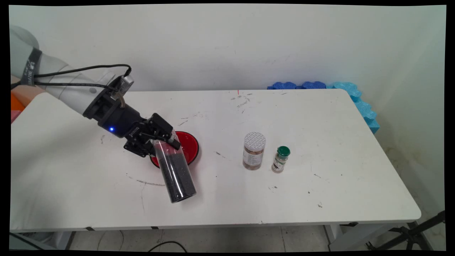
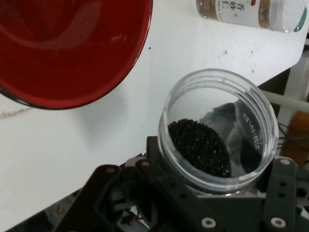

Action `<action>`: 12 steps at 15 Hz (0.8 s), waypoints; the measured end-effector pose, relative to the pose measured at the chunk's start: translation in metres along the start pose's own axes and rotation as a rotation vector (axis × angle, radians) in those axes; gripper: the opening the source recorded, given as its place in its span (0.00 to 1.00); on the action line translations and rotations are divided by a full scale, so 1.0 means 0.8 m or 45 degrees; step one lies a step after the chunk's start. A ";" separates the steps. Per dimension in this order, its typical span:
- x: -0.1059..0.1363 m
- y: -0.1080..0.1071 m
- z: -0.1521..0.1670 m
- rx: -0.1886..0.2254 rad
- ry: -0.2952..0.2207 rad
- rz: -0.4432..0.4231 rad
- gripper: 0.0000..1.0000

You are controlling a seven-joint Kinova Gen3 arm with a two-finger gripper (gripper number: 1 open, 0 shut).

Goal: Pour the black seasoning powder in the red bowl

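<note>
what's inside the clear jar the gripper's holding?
The clear jar, clamped in the gripper, is open-mouthed and holds small black grains. Its base is visible in the main view.

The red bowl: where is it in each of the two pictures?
Main view: the red bowl sits left of the table's middle, partly hidden behind the gripper and the tilted clear jar of dark grains that it holds.
Hand view: it fills the upper left corner.
Shared landmark: the white-lidded jar.

Clear plastic jar of grainy black seeds; glossy red bowl.
</note>
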 end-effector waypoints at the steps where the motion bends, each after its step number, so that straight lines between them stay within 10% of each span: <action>1: 0.001 -0.001 0.000 -0.006 0.001 -0.033 0.00; 12: 0.002 -0.003 -0.002 -0.088 -0.023 -0.423 0.00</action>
